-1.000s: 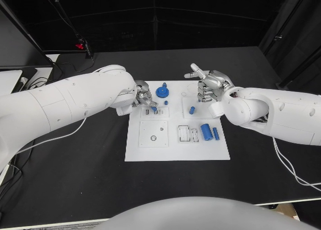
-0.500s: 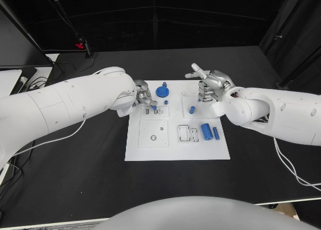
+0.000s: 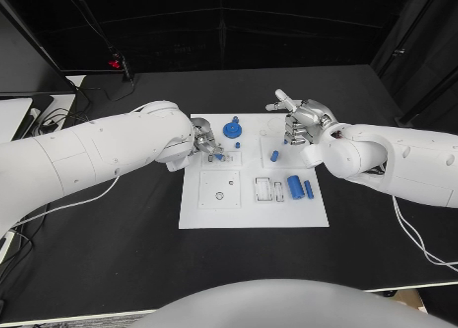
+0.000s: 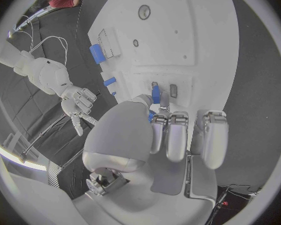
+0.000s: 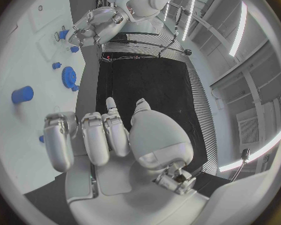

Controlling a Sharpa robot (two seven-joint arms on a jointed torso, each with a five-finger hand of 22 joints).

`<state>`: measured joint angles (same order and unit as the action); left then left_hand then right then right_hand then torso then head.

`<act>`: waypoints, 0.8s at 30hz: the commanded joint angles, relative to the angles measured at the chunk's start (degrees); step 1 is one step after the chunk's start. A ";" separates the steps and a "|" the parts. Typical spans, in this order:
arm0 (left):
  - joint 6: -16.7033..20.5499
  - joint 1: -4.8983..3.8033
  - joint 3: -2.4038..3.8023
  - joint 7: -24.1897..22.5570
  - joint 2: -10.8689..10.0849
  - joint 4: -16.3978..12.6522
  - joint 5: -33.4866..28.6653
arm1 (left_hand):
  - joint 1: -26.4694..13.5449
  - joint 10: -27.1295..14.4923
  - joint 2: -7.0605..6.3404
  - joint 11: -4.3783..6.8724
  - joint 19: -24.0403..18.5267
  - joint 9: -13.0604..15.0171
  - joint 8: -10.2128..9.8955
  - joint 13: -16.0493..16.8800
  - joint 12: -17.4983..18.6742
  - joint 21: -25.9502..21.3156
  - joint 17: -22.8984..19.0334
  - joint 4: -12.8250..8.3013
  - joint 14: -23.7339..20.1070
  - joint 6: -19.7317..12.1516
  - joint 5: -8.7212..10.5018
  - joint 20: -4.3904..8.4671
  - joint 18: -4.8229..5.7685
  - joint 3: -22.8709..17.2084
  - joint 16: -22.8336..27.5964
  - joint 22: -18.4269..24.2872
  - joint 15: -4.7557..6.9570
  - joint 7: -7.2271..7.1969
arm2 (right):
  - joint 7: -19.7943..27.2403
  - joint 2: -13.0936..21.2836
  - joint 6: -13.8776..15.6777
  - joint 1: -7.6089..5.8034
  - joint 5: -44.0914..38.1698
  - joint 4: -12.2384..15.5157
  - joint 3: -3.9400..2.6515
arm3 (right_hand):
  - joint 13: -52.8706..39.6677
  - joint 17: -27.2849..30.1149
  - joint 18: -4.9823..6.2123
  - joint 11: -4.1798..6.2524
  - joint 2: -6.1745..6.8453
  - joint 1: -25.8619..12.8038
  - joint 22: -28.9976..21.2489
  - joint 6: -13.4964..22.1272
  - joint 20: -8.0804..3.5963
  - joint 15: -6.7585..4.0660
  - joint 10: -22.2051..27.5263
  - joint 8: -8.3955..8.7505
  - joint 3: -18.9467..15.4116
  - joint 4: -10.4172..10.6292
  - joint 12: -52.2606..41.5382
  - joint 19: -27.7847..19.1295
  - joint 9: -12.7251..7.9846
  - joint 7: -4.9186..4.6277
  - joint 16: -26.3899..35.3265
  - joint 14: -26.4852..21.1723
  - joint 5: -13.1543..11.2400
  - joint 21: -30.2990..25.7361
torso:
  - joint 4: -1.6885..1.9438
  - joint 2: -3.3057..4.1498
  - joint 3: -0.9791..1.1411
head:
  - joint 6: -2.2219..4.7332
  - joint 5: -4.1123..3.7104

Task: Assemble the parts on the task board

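Two robot hands: over the far half of the task board [image 3: 251, 212], one at each side of it.
Left robot hand [image 3: 204, 141]: low over the far-left block of the board; pinches a small blue peg [image 4: 155, 93], tip down at a slot there; fingers [image 4: 177, 136] curled close round it.
Peg seating: cannot tell whether fully in; reads as mid-insertion.
Task board: white plate at the middle of the black counter [image 3: 111, 232].
Blue gear [image 3: 231, 129]: stands at the far edge of the board, centre-left; looks already placed.
Small blue piece [image 3: 237, 145]: just near of the gear, on the board.
Short blue pin [image 3: 273, 156]: on the far-right block, just beside the right robot hand.
Blue cylinder [image 3: 295, 188]: lies loose on the near-right part of the board.
Thin blue bar [image 3: 308, 190]: lies just right of the cylinder, loose.
Right robot hand [image 3: 300, 121]: raised above the far-right corner of the board; fingers loosely curled with thumb and one finger pointing out; holds nothing, touches nothing.
Progress: early to middle; gear seemingly done, peg in hand, cylinder and bar apparently still to fit.
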<state>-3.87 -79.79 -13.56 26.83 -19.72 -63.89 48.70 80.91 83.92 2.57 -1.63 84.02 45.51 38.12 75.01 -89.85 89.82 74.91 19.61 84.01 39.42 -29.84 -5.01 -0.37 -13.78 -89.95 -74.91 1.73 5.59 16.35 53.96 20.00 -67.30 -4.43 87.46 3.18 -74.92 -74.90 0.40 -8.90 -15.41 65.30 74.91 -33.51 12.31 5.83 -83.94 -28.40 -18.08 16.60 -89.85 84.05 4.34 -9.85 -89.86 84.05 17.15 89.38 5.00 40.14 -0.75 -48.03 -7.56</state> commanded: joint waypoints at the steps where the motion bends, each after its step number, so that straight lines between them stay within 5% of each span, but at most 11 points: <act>1: 1.40 0.06 0.02 0.54 0.04 -0.14 0.71 | -0.35 6.08 0.33 -0.14 5.98 1.44 0.40 14.99 -0.15 0.18 15.09 -4.17 5.99 0.29 -0.29 -0.08 0.37 -4.58 -0.05 -15.09 -0.14 -0.36 | 0.60 0.06 -0.38 -0.06 0.05 0.21 -0.03 | -15.08 -15.10 -0.06 -0.08 -0.71 0.07 14.57 0.42 -0.33 -0.14 -6.06 -0.23 0.23 0.14 -0.15 4.90 -0.08 -3.32 -0.14 5.95 0.29 -0.20 | -0.10 0.02 -0.05 | -0.01 -0.03; 24: 0.06 0.43 0.02 0.86 0.33 0.56 0.72 | -0.77 6.08 0.28 -0.17 5.98 1.55 0.46 14.99 -0.15 0.18 15.09 -3.70 5.99 0.13 -0.43 -0.08 0.37 -5.49 -0.05 -15.09 -0.14 -0.31 | 0.67 0.11 -0.50 -0.04 0.05 0.19 -0.03 | -15.08 -15.10 -0.04 -0.08 -0.73 0.05 14.55 0.45 -0.33 -0.13 -6.06 -0.25 0.23 0.14 -0.15 4.85 -0.09 -3.32 -0.14 5.95 0.29 -0.24 | -0.10 -0.02 -0.02 | -0.11 -0.05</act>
<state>-2.88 -79.50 -13.48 26.92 -19.51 -63.38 49.04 80.22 83.92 2.37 -1.63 84.02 45.63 38.28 74.97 -89.85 89.82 74.91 20.03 84.01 39.43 -30.05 -5.01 -0.37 -14.80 -89.95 -74.91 1.73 5.60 16.39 54.05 19.96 -67.27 -4.43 87.49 3.18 -74.92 -74.90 0.40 -8.90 -15.41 65.30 74.91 -33.51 12.31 5.83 -83.94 -28.40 -18.08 16.60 -89.85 84.05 4.34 -9.85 -89.86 84.05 17.15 89.38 4.93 40.14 -0.77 -48.17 -7.60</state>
